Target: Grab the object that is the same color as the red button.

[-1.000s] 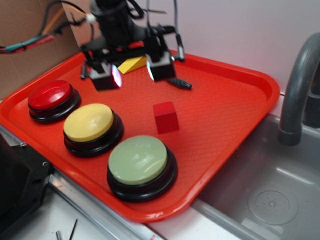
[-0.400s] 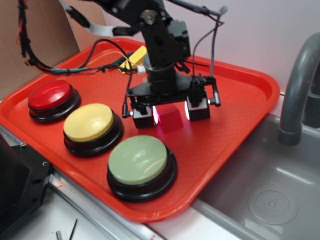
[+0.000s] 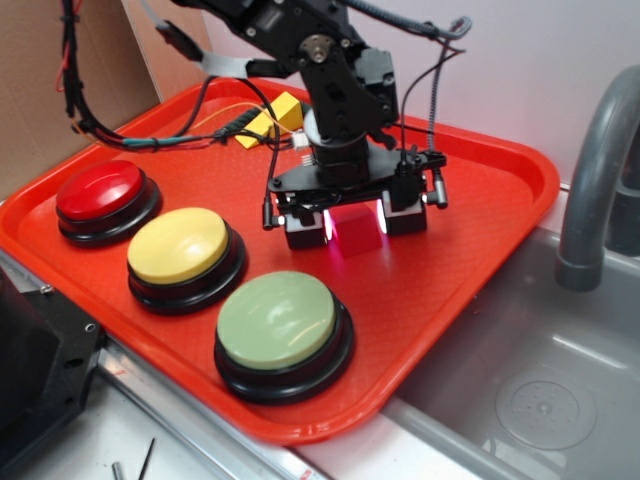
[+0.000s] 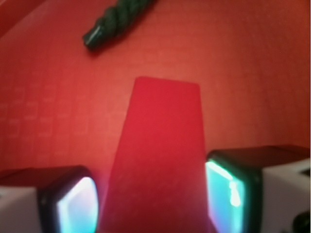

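A large red tray (image 3: 480, 230) of plastic, with a fine woven pattern on its floor and a raised rounded rim, carries everything here. It lies on a pale counter, and part of it reaches over a grey metal sink (image 3: 520, 390) that sits to the right of the gripper. A curved grey tap (image 3: 590, 180) rises beside that sink. Behind the arm there is a plain light wall, and to the left of it a sheet of brown cardboard (image 3: 40, 90). No writing or label can be read on any thing.

The gripper (image 3: 356, 218) points down at the tray, near its middle. Its two block-shaped fingers (image 3: 306, 228) have glowing pale pads, and the red cube (image 3: 357, 230) stands between them on the tray floor. The jaws are at a narrow width, close on both sides of the cube; in the wrist view the cube (image 4: 160, 160) fills almost the whole gap, but I cannot tell if the pads press it or only stand just beside it.

The cube is small, matte and has flat faces. To the left of the gripper stand three big round buttons with glossy domes on black bases: the red button (image 3: 100, 192) is farthest, then a yellow button (image 3: 178, 245), then a pale green button (image 3: 276, 320) nearest to the front edge. Behind the gripper, partly hidden by cables, lies a yellow wedge block (image 3: 268, 117). In the wrist view a dark twisted cable end (image 4: 116, 22) lies on the tray beyond the cube.
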`<state>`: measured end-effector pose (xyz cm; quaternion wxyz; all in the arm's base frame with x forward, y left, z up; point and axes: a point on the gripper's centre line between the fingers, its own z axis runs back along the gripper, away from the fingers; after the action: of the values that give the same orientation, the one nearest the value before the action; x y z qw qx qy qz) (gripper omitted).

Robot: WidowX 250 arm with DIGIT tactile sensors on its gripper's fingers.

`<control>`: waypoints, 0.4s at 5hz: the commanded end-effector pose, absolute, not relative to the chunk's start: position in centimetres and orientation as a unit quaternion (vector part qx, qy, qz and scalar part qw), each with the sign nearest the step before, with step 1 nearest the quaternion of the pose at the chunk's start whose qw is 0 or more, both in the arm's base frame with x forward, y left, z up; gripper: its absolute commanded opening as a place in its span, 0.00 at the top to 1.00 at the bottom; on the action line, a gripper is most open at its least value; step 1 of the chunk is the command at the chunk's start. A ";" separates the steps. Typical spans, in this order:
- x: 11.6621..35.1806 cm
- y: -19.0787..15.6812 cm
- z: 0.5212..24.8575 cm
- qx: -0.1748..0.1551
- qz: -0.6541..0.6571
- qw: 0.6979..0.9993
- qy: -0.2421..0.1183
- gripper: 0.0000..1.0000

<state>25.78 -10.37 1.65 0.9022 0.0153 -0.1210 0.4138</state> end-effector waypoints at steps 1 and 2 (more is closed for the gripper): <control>26.3 -8.9 4.7 0.007 0.382 0.916 -0.124 1.00; 27.0 -7.7 9.0 -0.004 0.301 0.949 -0.091 1.00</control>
<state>25.80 -7.96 7.22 0.9518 0.0157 -0.0666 0.2990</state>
